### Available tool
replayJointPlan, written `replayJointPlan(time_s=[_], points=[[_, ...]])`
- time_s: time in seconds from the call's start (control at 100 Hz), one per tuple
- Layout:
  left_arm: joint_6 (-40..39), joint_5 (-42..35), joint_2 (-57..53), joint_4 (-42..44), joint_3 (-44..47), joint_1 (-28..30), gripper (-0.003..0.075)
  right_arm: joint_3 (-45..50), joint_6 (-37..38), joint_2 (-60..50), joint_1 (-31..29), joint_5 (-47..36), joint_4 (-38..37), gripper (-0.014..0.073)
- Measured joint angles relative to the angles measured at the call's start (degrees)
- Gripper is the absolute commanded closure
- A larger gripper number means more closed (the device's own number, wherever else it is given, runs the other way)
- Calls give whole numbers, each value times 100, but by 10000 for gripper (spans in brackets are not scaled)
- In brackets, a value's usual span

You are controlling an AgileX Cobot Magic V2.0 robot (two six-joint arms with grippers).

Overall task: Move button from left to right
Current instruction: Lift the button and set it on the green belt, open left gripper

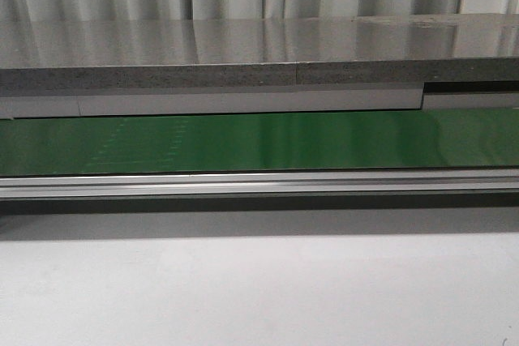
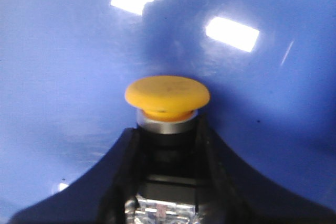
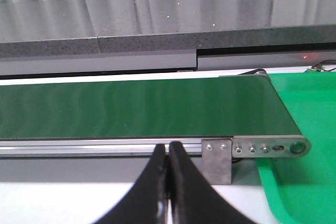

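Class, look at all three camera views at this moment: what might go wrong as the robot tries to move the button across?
1. The left end effector grips only the black body below the round yellow-orange button; it may tip or slip when released.
2. The right end effector is shut beside the green conveyor belt, so it must open before it can catch anything.
3. The front view shows neither arm nor button, so that camera cannot confirm a placement.
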Motion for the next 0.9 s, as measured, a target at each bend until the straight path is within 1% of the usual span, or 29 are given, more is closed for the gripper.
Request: replayJointPlan(time_s=[0.03, 0.29, 0.46, 0.59, 0.78, 0.9], points=[[0, 29, 0, 0, -14, 0, 741, 0, 0, 0, 0, 0, 0, 662], [14, 558, -97, -79, -627, 0, 741, 0, 0, 0, 0, 0, 0, 662], [492, 955, -498, -571, -1084, -43, 741, 0, 0, 0, 0, 0, 0, 662], [872, 1219, -701, -995, -1226, -329, 741, 0, 0, 0, 0, 0, 0, 662], [999, 1349, -689, -1105, -1236, -868, 740, 0, 0, 0, 0, 0, 0, 662], [1006, 1349, -602, -1118, -1236, -1084, 738, 0, 0, 0, 0, 0, 0, 662]])
